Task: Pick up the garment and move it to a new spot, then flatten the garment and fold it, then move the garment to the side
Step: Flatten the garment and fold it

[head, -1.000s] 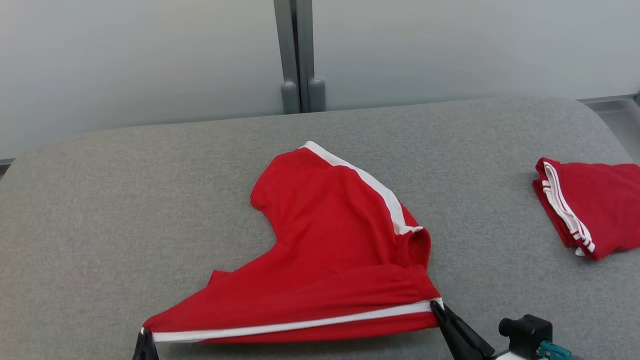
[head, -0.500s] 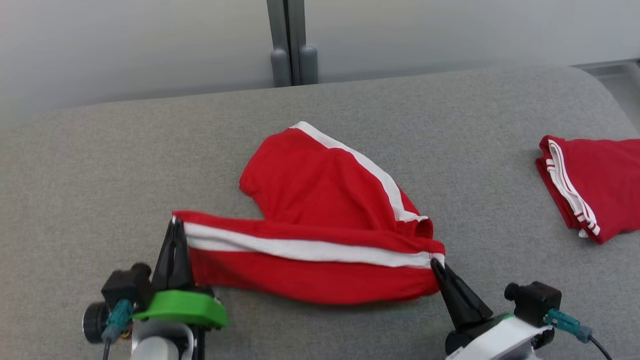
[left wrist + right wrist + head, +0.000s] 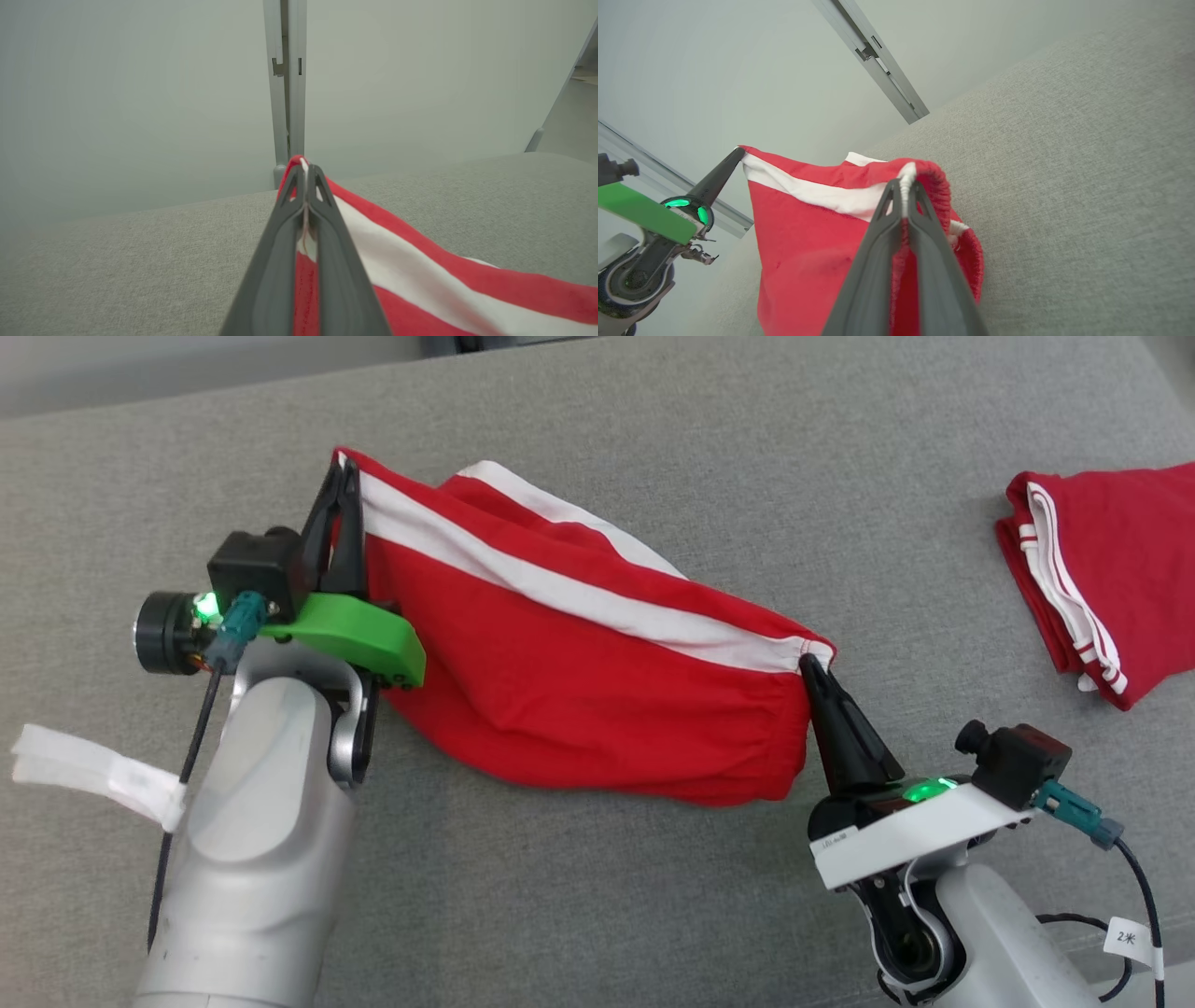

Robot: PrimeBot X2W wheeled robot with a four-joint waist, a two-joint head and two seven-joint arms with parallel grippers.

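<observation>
between left claw point(image 3: 343, 476) and right claw point(image 3: 810, 665), both tight on it, limp red garment point(image 3: 560, 663)

Left gripper point(image 3: 344, 469), right gripper point(image 3: 806, 663) — both pinched shut, apart.

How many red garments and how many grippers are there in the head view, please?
Red garments: 2 (held garment, folded garment)
Grippers: 2 (left gripper, right gripper)
Total: 4
</observation>
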